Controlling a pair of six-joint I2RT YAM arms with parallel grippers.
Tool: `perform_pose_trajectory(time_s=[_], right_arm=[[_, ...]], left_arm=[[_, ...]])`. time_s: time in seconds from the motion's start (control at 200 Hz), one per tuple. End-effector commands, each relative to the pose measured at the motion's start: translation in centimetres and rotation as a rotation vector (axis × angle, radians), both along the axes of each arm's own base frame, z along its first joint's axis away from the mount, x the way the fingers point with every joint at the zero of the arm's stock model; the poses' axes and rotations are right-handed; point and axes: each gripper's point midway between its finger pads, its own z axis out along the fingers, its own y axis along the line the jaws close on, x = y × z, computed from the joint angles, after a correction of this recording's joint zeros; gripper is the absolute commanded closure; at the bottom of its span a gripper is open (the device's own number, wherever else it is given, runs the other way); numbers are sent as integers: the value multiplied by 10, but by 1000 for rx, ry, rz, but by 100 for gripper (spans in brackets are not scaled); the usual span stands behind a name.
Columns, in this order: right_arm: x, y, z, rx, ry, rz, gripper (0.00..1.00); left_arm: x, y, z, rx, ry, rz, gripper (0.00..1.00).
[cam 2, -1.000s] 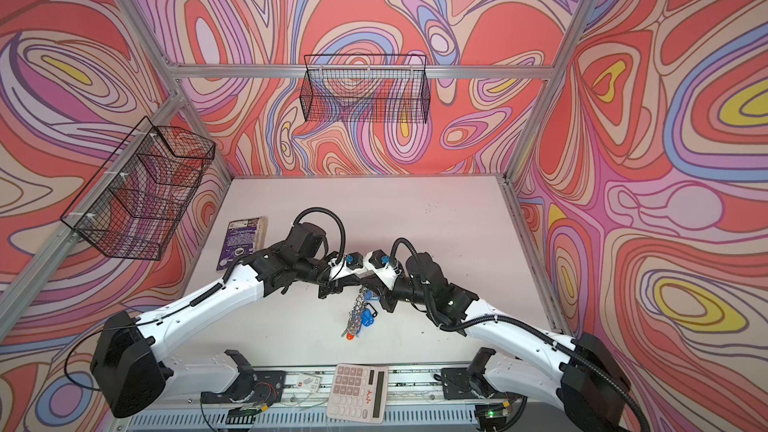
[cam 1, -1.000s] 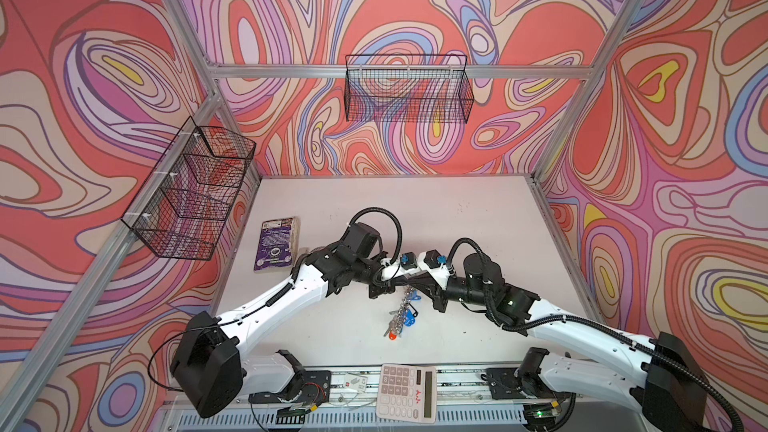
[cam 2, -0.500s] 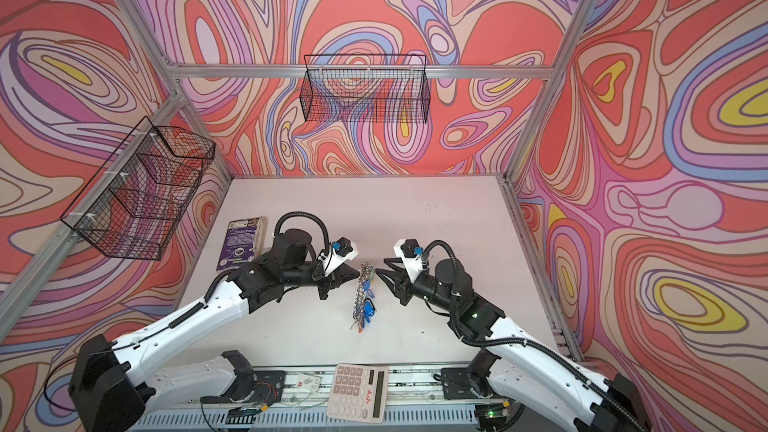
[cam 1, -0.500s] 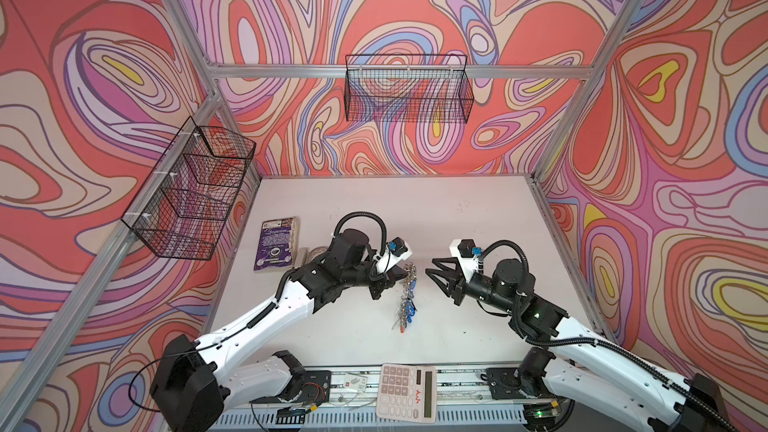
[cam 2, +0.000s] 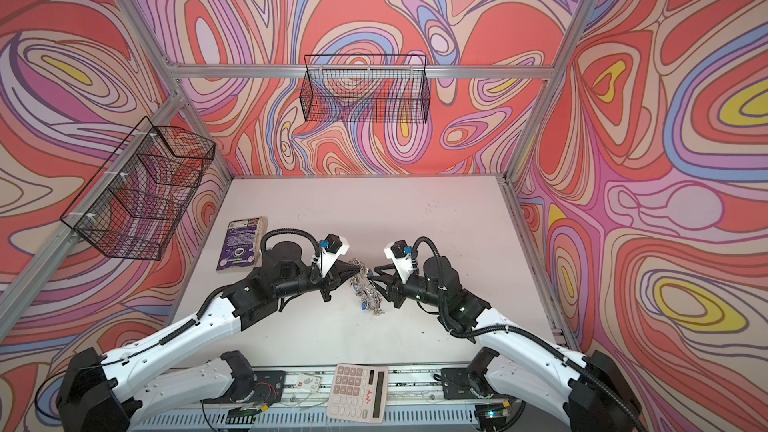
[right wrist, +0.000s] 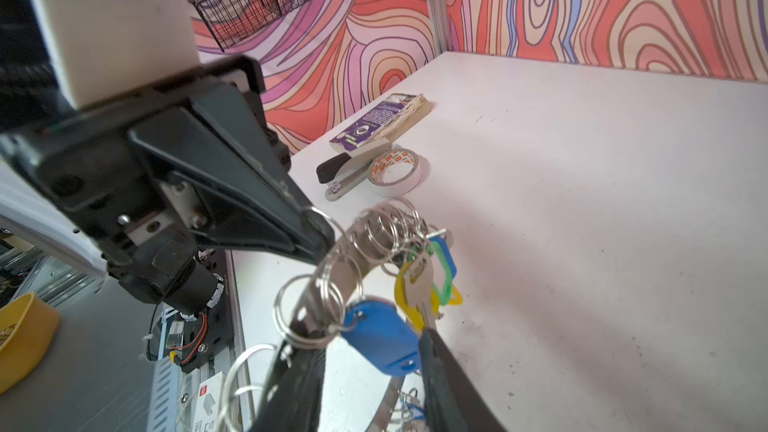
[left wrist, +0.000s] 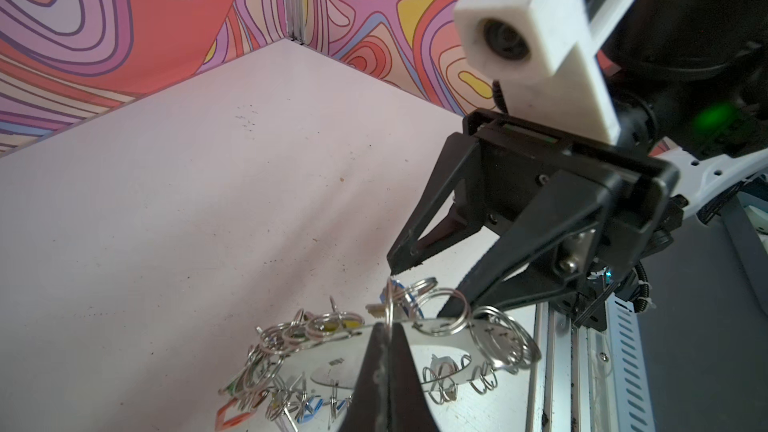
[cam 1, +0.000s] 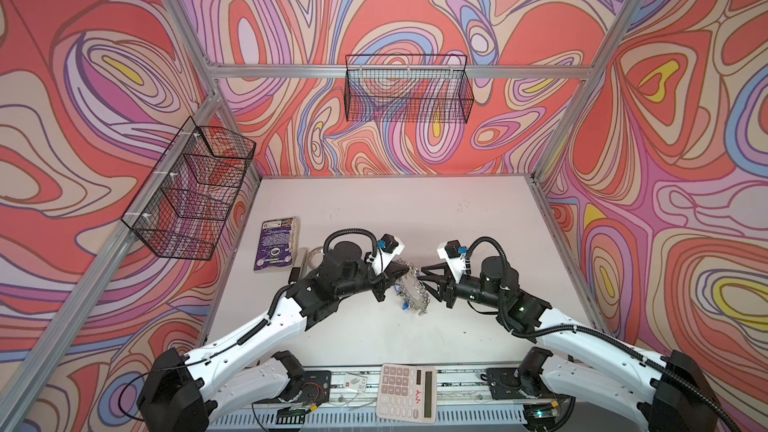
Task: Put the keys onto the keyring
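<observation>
Keyring [cam 1: 409, 289] [cam 2: 368, 289], a large flat grey metal ring-shaped disc whose rim is crowded with small split rings, hangs tilted between the two arms. It is about mid-width of the white surface [cam 1: 374, 209] and in its near half.

The left hand [cam 1: 404, 272] [cam 2: 356, 271] comes in from the left with its black fingers [left wrist: 374, 376] pressed together on the rim of the keyring [left wrist: 440, 344]. Small silver metal keys [right wrist: 419, 284] dangle from the split rings, each with an oblong plastic tag: a blue tag [right wrist: 378, 338], a yellow tag [right wrist: 402, 290] and a green tag [right wrist: 441, 272].

The right hand [cam 1: 427, 280] [cam 2: 380, 280] faces it from the right with its fingers apart. In the left wrist view one fingertip [left wrist: 451, 310] sits at a split ring on the rim, and the other stands free of the rings. In the right wrist view the blue tag lies between the right hand's fingers, and one key's tip touches one of them.

To the far left on the surface lie:
- a translucent roll of tape [right wrist: 395, 172], which touches the stapler;
- a grey and black stapler [right wrist: 349, 168];
- a purple-covered book [cam 1: 276, 245], just beyond the stapler.

A white calculator [cam 1: 407, 392] rests on the rail at the near edge. Two black wire baskets [cam 1: 409, 93] [cam 1: 191, 189] hang on the far and left walls.
</observation>
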Motion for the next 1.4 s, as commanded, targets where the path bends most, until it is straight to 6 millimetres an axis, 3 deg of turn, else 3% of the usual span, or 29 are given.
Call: perform_pose_trajectory(time_s=[0.0,0.105,0.31,0.576,0.726,1.097,1.397], right_arm=[[5,-5,30,49,-82,-34,58],[5,-4,34,46,-97,-25,55],[7,7,28,23,-75,24,63],[12,7,33,31,-96,8,84],[13,7,28,19,-90,3,90],[14,8,28,17,-100,6,100],[9,12,7,-3,-29,43,100]], left_arm=[[7,-3,40,-147,-93,47,100],[7,-4,42,-183,-102,53,100],[7,-4,45,-222,-114,65,100],[6,-3,45,-248,-121,75,100],[5,-3,48,-274,-125,72,100],[5,-2,50,-287,-124,76,100],[10,0,63,-354,-159,158,100]])
